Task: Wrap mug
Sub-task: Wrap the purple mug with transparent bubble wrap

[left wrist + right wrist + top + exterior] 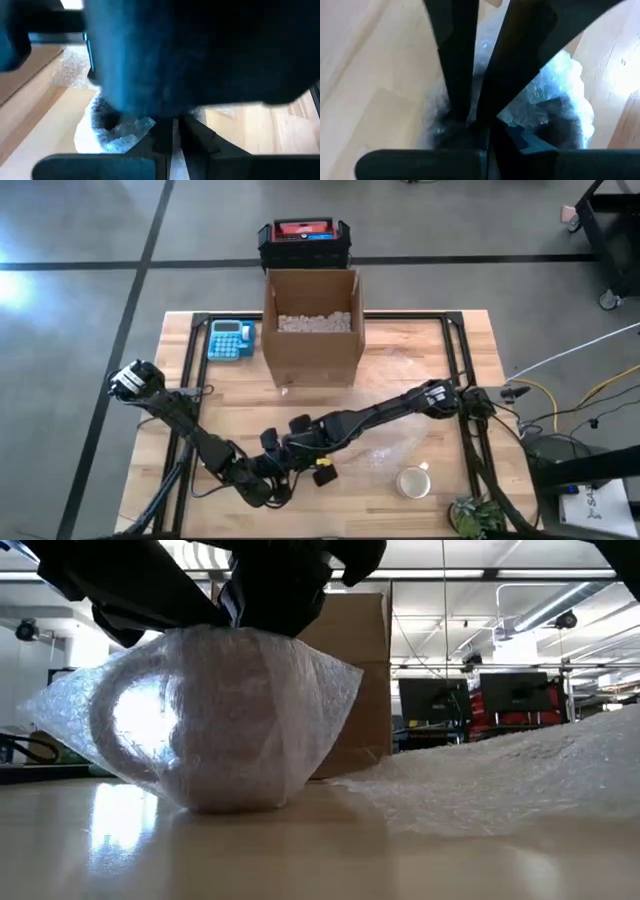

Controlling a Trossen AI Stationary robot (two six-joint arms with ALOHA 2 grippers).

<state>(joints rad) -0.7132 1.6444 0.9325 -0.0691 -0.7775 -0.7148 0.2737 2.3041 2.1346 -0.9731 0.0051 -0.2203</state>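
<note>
The mug (205,725) stands upright on the table near its front edge, swathed in clear bubble wrap (300,690); the handle's shape shows through at the side. Both grippers meet on top of the bundle. My left gripper (275,478) comes from the table's left and my right gripper (292,452) from the right. In the wrist views, each gripper's own fingers stand close together over crumpled wrap (125,131) (560,95). The mug itself is hidden under the wrap in the high view. My left gripper is shut on gathered bubble wrap (145,125) at the top of the bundle, its fingers slanting down from the table's left. The right arm's dark bulk covers most of the place of contact. The bundle's base stays on the table. My right gripper is shut on the bunched wrap (445,125) on top of the mug, slanting down from the table's right. The other arm's fingers cross in front, so I cannot tell one layer from several. The wrapped mug stands upright below it.
A loose bubble wrap sheet (400,445) lies right of the mug, with a second mug (413,480) beside it. An open cardboard box (312,330) of packing peanuts stands at the back centre and a blue calculator (230,340) to its left. A plant (475,515) is at the front right.
</note>
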